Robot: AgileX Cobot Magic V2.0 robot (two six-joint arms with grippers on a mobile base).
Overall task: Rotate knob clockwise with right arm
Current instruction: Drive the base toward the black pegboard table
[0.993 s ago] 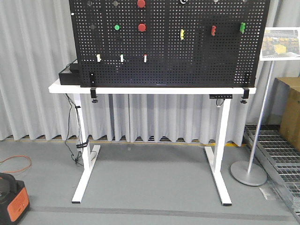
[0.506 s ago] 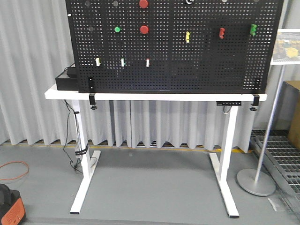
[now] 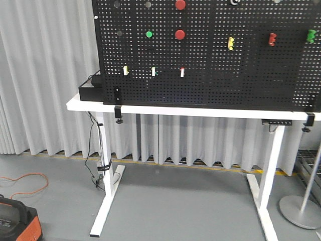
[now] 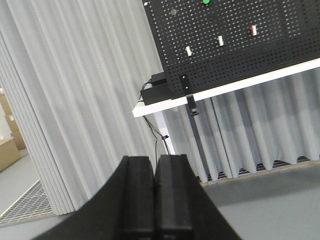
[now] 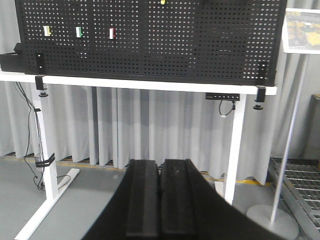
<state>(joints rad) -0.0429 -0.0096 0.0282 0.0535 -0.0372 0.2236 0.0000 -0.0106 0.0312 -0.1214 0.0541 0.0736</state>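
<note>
A black pegboard (image 3: 210, 60) stands on a white table (image 3: 200, 111). At the top edge of the front view a small round silver-ringed knob (image 3: 234, 1) shows, cut off by the frame. It is out of view in both wrist views. My right gripper (image 5: 160, 162) is shut and empty, low and well back from the pegboard (image 5: 150, 45), pointing at the table's legs. My left gripper (image 4: 155, 159) is shut and empty, far from the board's left corner (image 4: 225, 40). Neither arm shows in the front view.
The board carries two red buttons (image 3: 179, 34), a green button (image 3: 149, 34), three small toggles (image 3: 153, 72) and coloured handles (image 3: 230, 43). A black box (image 3: 93, 90) sits on the table's left end. An orange-black device (image 3: 17, 221) and a stand base (image 3: 300, 211) are on the floor.
The table and pegboard have shifted to the right in the front view and look slightly larger. Both grippers stay out of that view.
</note>
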